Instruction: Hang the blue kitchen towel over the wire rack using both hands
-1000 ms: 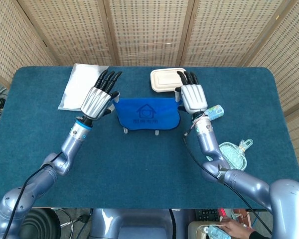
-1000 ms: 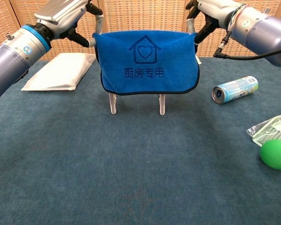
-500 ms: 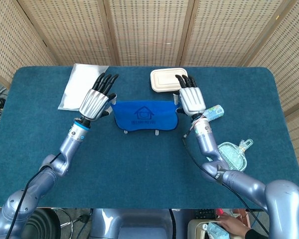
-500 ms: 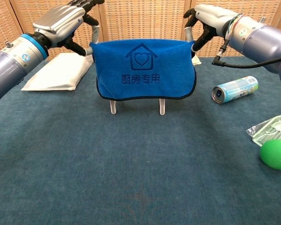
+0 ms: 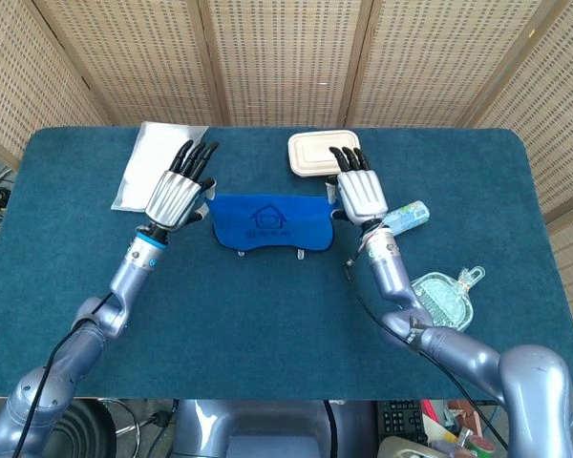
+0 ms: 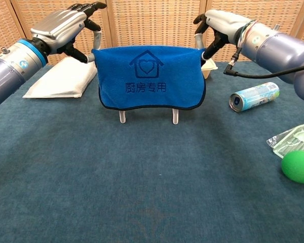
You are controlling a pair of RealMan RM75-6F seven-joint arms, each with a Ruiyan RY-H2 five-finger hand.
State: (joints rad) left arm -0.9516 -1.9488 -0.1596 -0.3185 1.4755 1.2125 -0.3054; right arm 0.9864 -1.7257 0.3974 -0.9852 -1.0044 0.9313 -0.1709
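I looked down on a blue table backed by woven screens. At its middle the towel hung over the rack, printed side facing me in the chest view, only the rack's two pale feet showing below the hem.

My left hand was at the towel's left top corner. Its index finger bent down towards the thumb and the other fingers stretched out, while the thumb side sat against the corner. I could not tell whether it truly pinched the cloth or only touched it.

My right hand mirrored it at the right top corner, index finger bent down towards the thumb at the towel's edge, the other fingers stretched out. Again, I could not tell if the grip was closed.

A white pouch lay flat at the far left. A cream lidded box sat behind the right hand. A can lay on its side to the right, apart from the towel. Nearer me on the right, a green ball rested beside a clear tray.
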